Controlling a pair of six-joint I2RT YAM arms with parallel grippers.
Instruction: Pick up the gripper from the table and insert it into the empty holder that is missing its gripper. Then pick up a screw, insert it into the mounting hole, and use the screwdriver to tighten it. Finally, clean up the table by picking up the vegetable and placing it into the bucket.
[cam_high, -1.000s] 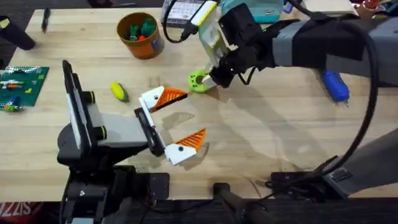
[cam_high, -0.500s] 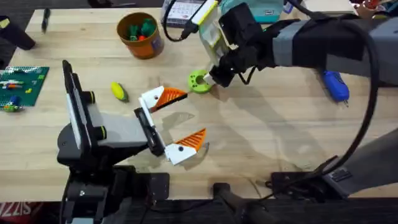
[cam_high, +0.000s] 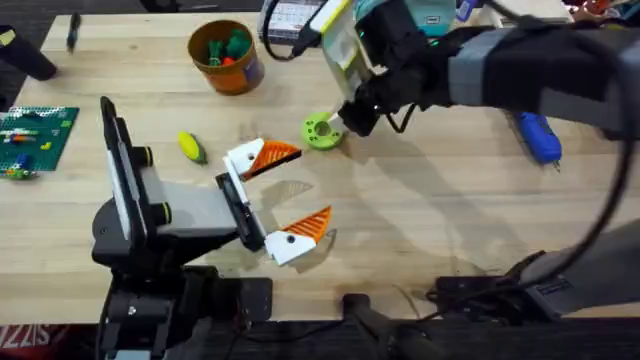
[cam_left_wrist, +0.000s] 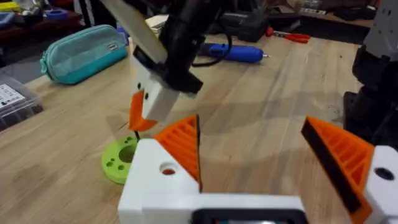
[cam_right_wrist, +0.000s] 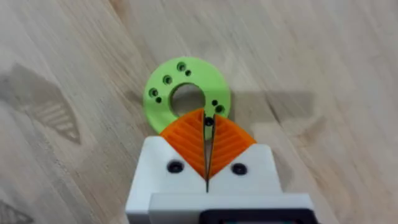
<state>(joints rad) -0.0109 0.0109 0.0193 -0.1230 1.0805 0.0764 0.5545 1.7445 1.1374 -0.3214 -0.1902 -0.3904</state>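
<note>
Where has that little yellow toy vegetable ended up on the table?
In the overhead view the vegetable lies on the left half of the table, below the orange bucket and just left of the left gripper.

Green ring disc (cam_high: 321, 131): flat on the wooden table (cam_high: 420, 220), small holes around its face. Teal zip pouch (cam_left_wrist: 84, 53): lying at the table's far edge. Green circuit board (cam_high: 33, 140): at the left edge. Clear plastic parts box (cam_left_wrist: 13, 102): near the pouch.
</note>
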